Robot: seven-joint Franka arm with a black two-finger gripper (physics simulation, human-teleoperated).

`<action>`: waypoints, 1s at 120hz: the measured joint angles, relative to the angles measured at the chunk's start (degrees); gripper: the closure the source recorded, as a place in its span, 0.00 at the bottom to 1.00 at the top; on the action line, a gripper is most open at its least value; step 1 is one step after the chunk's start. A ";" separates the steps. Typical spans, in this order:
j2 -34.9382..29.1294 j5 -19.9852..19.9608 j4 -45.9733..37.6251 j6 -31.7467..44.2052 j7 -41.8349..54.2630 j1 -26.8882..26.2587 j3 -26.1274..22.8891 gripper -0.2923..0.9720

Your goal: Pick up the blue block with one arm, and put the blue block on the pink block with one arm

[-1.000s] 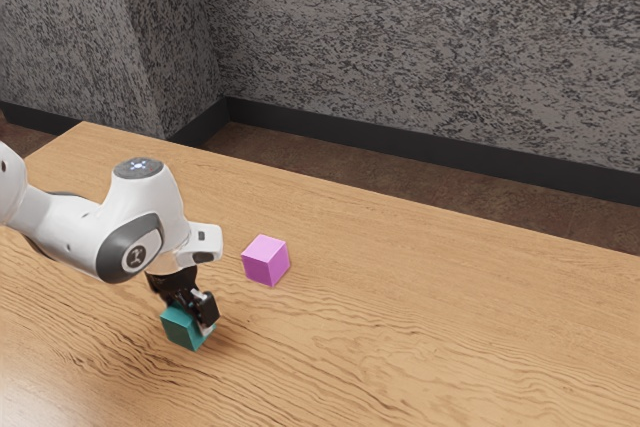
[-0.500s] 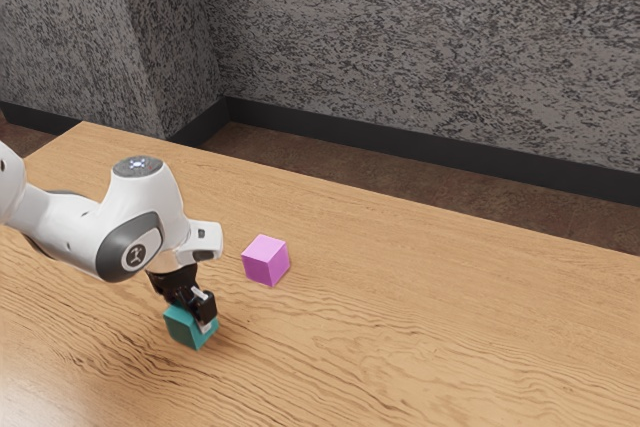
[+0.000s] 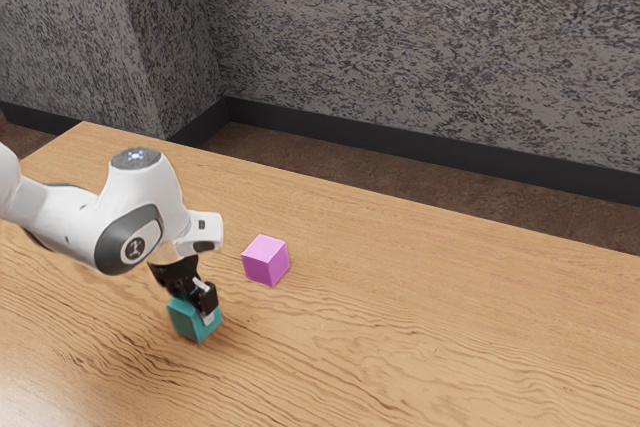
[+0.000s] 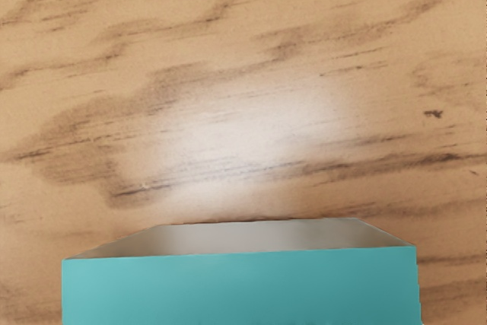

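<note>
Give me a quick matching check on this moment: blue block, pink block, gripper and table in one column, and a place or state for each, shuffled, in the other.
1. blue block
2. pink block
3. gripper
4. table

A. standing alone, apart from the other block
B. wood-grained, bearing the lone block
C. black, shut on a block
D. teal in colour, held in the grasp

Pairs: 1-D, 2-A, 3-C, 4-B.
</note>
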 joint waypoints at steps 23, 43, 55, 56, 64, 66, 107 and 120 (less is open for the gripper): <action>0.08 -0.08 3.63 -0.80 -0.54 0.84 -0.96 0.48; 1.17 -2.98 9.75 -5.33 -1.30 1.10 -1.40 0.50; 3.79 -4.67 15.41 -9.84 -2.11 1.05 -1.74 0.50; 4.10 -4.82 15.95 -10.25 -2.20 1.02 -1.80 0.50; 6.73 -5.96 20.00 -13.33 -2.92 0.21 -2.07 0.50; 7.39 -6.17 20.95 -14.07 -3.10 -0.03 -2.11 0.50; 13.27 -3.94 31.52 -22.94 -5.08 -0.41 -2.04 0.51; 16.51 -3.03 36.01 -24.05 -5.08 -0.41 -2.04 0.52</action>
